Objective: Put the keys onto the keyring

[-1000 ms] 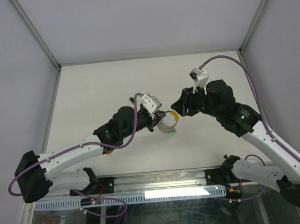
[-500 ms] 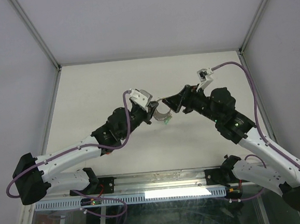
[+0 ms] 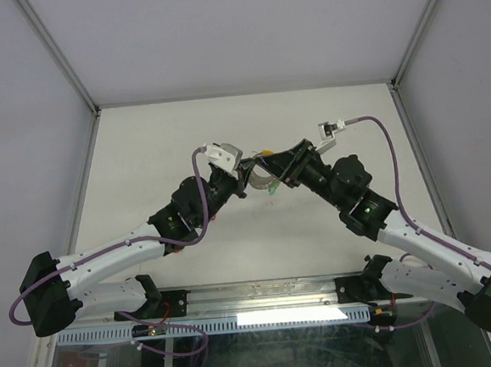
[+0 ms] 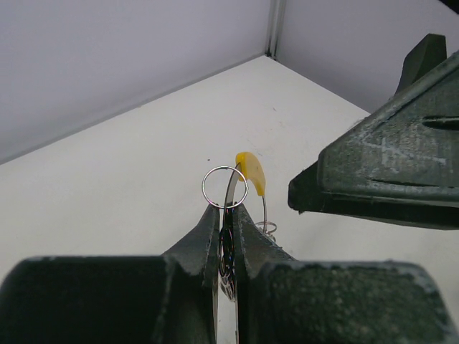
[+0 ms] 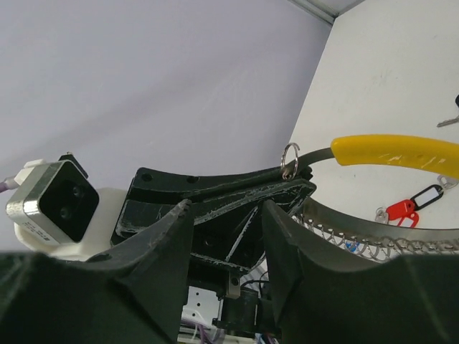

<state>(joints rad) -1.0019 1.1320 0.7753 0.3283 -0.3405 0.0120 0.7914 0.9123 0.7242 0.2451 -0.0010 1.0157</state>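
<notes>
- L hand (image 4: 226,212): fingers pressed together, pinching a thin curved band (image 4: 230,193) w/ yellow tip (image 4: 251,172), held up off the tabletop (image 4: 107,186).
- Keyring (image 4: 224,187): small wire ring right at the L fingertips, against the band; can't tell if the fingers clamp the ring itself.
- R hand (image 5: 227,209): fingers spread, nothing btwn them. It faces the L hand, one finger just right of the keyring, not touching.
- Keys: red tag (image 5: 401,211) and clear tag (image 5: 431,193) just past the L hand, near the band; can't tell if hanging or lying. Green tag (image 3: 272,190) below both hands in top view.
</notes>
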